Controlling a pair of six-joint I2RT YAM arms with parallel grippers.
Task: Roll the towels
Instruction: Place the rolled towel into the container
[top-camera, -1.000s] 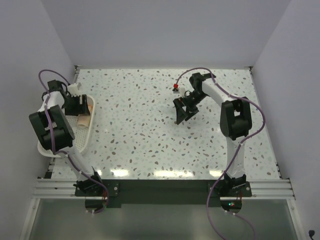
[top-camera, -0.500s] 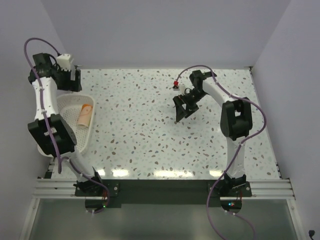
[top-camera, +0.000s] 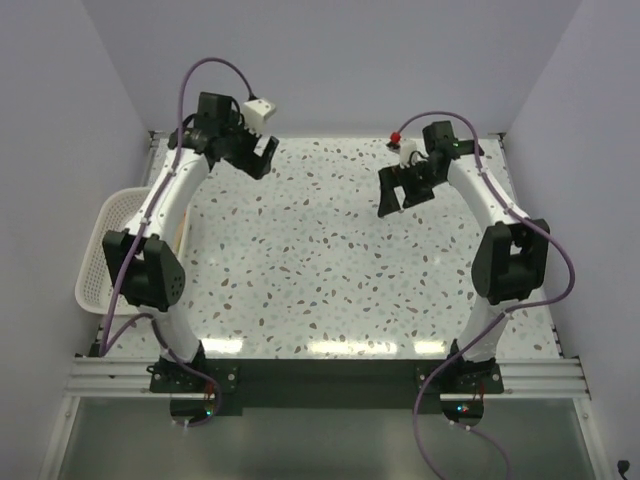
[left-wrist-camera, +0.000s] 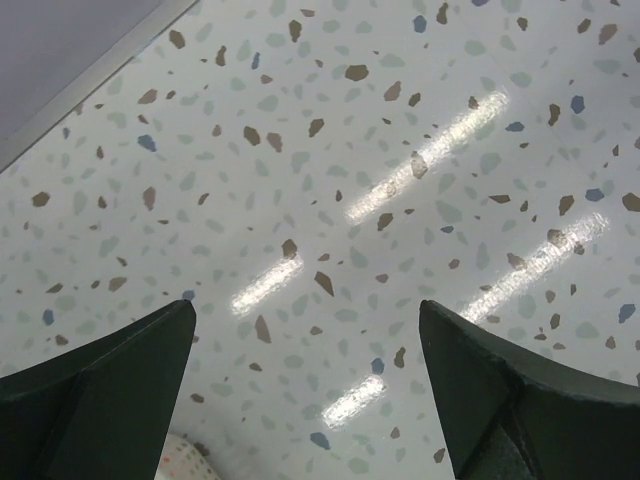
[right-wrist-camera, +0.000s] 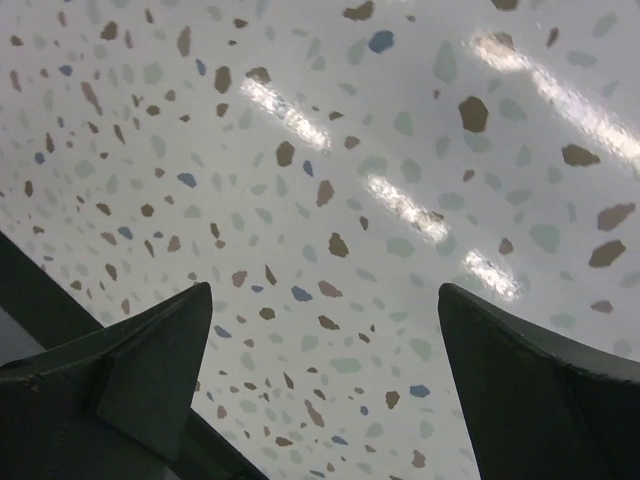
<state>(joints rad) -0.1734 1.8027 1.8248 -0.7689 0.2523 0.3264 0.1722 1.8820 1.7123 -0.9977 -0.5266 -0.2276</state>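
Arms over far table (top-camera: 300, 290) edge
left gripper (top-camera: 258, 155) near far-left corner, jaws apart, empty; right gripper (top-camera: 400, 188) nearer far-right corner, likewise; basket (top-camera: 92, 265) at left edge

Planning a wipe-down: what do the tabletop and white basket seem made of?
Tabletop: glossy terrazzo-look laminate or stone, judging by its speckles and sharp light reflections. Basket: probably white plastic mesh, from its perforated walls.

We're seeing bright, even light from overhead, with streaky glare on the glossy speckled white tabletop (top-camera: 300, 270), everything pretty sharp.
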